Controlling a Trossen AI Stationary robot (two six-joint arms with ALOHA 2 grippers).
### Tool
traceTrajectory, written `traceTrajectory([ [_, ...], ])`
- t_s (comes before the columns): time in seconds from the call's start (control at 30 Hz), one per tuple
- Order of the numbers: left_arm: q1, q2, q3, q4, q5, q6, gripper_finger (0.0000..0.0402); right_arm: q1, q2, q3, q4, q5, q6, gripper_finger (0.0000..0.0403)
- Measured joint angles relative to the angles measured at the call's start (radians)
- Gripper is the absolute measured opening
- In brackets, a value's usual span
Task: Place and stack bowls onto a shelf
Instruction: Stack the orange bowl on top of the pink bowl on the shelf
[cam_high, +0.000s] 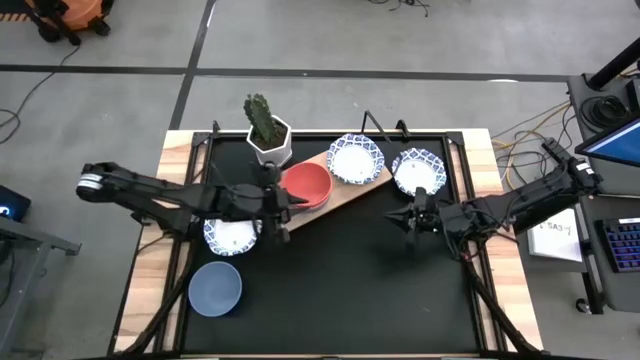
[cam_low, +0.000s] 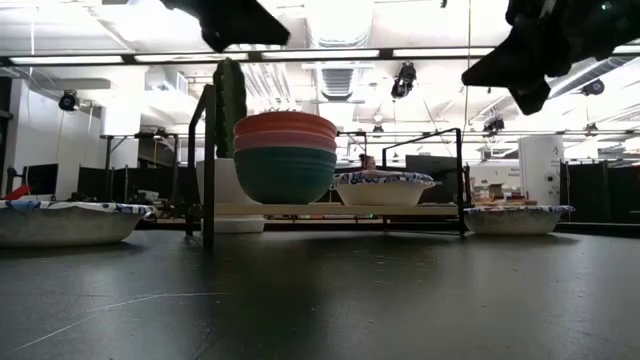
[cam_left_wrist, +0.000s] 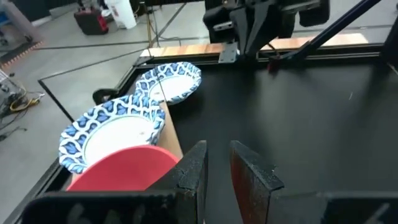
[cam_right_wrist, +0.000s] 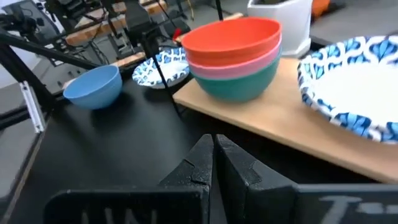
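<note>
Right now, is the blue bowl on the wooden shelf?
No, the blue bowl sits on the black table, apart from the shelf.

I look straight down on the black bench (cam_high: 330, 290). The wooden shelf (cam_high: 352, 190) lies slanted near the back. A red bowl (cam_high: 308, 185) sits on it, and a patterned bowl (cam_high: 355, 159) sits beside that. Another patterned bowl (cam_high: 417, 170) rests on the bench, just off the shelf. My left hand (cam_high: 283, 207) is close to the red bowl. A third patterned bowl (cam_high: 232, 236) sits under my left arm, and a blue bowl (cam_high: 215, 287) lies nearer the front. My right hand (cam_high: 412, 215) is over bare bench. A cactus pot (cam_high: 269, 140) stands at the back.
</note>
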Motion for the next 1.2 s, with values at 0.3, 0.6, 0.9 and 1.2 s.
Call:
traceTrajectory([
  [0.3, -0.001, 0.034, -0.032, -0.024, -0.015, -0.032, 0.0049, -0.009, 0.029, 0.131, -0.241, 0.009, 0.111, 0.0009],
  [0.6, 0.027, 0.167, -0.033, 0.051, -0.159, 0.022, 0.0049, -0.017, 0.050, 0.297, -0.687, 0.097, 0.329, 0.0009],
  [0.9, 0.048, 0.193, -0.033, 0.054, -0.184, 0.014, 0.0049, -0.017, 0.111, 0.290, -0.698, 0.234, 0.353, 0.0009],
  [1.2, 0.047, 0.194, -0.033, -0.016, -0.183, -0.042, 0.0049, -0.016, 0.261, 0.288, -0.572, 0.261, 0.336, 0.0009],
])
